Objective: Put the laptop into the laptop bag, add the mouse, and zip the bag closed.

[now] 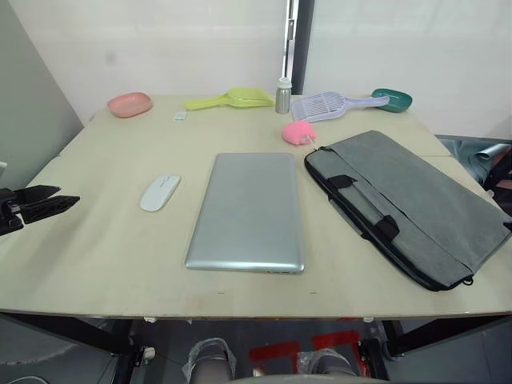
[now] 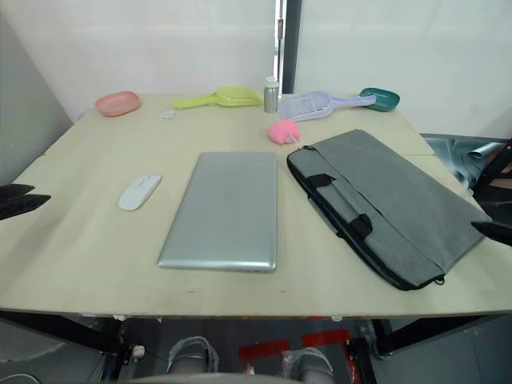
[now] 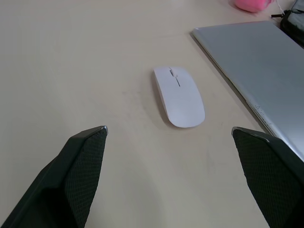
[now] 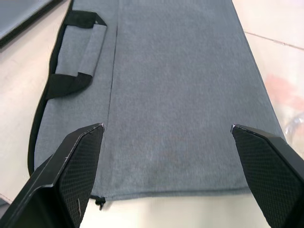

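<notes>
While the laptop (image 1: 247, 210) is lying flat and closed in the middle of the table (image 1: 96, 264), the mouse (image 1: 160, 192) is sitting just off its left edge, apart from it, and the laptop bag (image 1: 408, 204) is stretching out flat to the right at a slant, handles (image 1: 364, 204) toward the laptop. Nothing is resting on the bag. Out at the left edge the left gripper (image 1: 38, 203) is hovering above the tabletop, well short of the mouse; its wrist view is showing the fingers (image 3: 71, 175) spread wide with the mouse ahead of them, gripping nothing. Over on the right, the right gripper (image 4: 173, 175) is hanging over the grey fabric of the bag, fingers equally wide apart and empty. Along the far edge a pink dish (image 1: 130, 104), a yellow scoop (image 1: 232, 99), a small bottle (image 1: 283, 94), a lilac slotted scoop (image 1: 328, 105) and a green scoop (image 1: 392, 99) are lining up, with a pink plush (image 1: 298, 133) sitting near the bag's far corner
</notes>
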Motion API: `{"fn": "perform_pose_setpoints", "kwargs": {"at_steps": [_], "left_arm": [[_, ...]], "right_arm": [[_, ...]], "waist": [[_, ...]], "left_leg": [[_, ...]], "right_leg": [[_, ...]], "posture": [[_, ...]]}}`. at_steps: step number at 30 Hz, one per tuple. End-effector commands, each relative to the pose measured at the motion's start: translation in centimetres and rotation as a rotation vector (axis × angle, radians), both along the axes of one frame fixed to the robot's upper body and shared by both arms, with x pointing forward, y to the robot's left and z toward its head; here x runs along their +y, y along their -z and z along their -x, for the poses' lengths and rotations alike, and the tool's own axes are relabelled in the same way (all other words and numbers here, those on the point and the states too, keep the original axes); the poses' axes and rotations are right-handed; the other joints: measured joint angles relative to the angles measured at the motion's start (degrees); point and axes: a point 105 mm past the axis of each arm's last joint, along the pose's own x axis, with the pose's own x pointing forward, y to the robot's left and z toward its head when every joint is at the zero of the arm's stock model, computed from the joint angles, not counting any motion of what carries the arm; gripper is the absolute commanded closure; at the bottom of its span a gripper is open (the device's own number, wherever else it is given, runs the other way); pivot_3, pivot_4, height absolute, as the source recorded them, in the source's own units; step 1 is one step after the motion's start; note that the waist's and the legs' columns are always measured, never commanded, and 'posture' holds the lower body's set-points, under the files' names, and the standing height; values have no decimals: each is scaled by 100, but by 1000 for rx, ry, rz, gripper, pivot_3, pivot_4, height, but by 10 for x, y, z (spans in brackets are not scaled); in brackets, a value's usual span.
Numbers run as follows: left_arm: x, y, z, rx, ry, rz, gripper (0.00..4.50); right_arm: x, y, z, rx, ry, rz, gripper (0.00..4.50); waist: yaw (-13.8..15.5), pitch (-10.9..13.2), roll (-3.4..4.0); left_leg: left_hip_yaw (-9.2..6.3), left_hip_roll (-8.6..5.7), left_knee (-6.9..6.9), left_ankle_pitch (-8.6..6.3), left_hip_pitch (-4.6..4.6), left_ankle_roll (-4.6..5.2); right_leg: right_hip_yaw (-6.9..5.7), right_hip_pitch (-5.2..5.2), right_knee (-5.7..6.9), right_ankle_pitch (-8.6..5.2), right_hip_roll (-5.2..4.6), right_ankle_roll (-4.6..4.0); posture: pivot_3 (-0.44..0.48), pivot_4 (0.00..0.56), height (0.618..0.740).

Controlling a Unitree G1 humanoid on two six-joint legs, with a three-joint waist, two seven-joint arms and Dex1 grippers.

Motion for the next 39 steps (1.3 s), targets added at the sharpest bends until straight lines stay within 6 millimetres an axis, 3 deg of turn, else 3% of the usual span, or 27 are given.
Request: {"fn": "perform_pose_setpoints", "kwargs": {"at_steps": [1, 8, 13, 16, 20, 23, 29, 32, 39], "left_arm": [[-11, -14, -6, -48, 50, -10, 88], [-43, -18, -21, -69, 145, 2, 88], [-78, -20, -34, -113, 245, 36, 88], [-106, -11, -42, -130, 345, 25, 88], [-129, -1, -61, 0, 326, 256, 0], [-146, 18, -69, 185, 289, 362, 0], [-156, 37, -81, 427, 193, 546, 0], [-163, 50, -82, 530, 183, 527, 0], [-174, 59, -89, 635, 177, 494, 0]], "right_arm": [[16, -23, -7, -106, -60, -11, 0], [61, -20, -21, -97, -200, -2, 0], [116, -13, -31, -70, -372, -11, 0], [145, -8, -47, -68, -429, 41, 0], [174, -7, -70, -96, -478, 71, 1179], [203, -2, -78, -100, -585, 98, 2225], [235, 18, -96, -80, -712, 184, 4284], [242, 32, -106, -64, -764, 246, 4434], [258, 51, -139, -64, -759, 369, 4434]], "waist": [[2, 0, 0], [12, 0, 0], [11, 0, 1], [12, -1, 2], [11, -1, 3], [10, -1, 3], [-17, 0, 3], [-15, -1, 3], [-19, 0, 3]], "left_leg": [[0, 0, 1, 0, 0, 0], [-1, 0, 3, 1, 0, 1], [-2, 0, 4, 2, 1, 2], [-2, 0, 6, 2, 2, 2], [-4, -1, 20, 5, 1, 2], [-10, -1, 26, 5, -5, 0], [-16, -3, 25, 7, -12, -4], [-19, -5, 26, 6, -17, -6], [-31, -6, 33, 7, -26, -6]], "right_leg": [[0, 0, 2, 0, 0, 0], [0, 1, 6, 0, 0, 0], [-1, 0, 11, 1, 1, -1], [0, 3, 11, 1, 1, -1], [2, -2, 34, 2, 1, -2], [0, -7, 47, 1, 3, -2], [-3, -9, 45, -1, 5, -5], [-6, -8, 42, -1, 3, -6], [-15, -8, 43, 1, 3, -7]], "posture": [[0, 150, 740], [0, 150, 740], [0, 150, 740], [0, 150, 740], [0, 150, 740], [0, 150, 740], [0, 150, 740], [0, 150, 740], [0, 150, 740]]}}
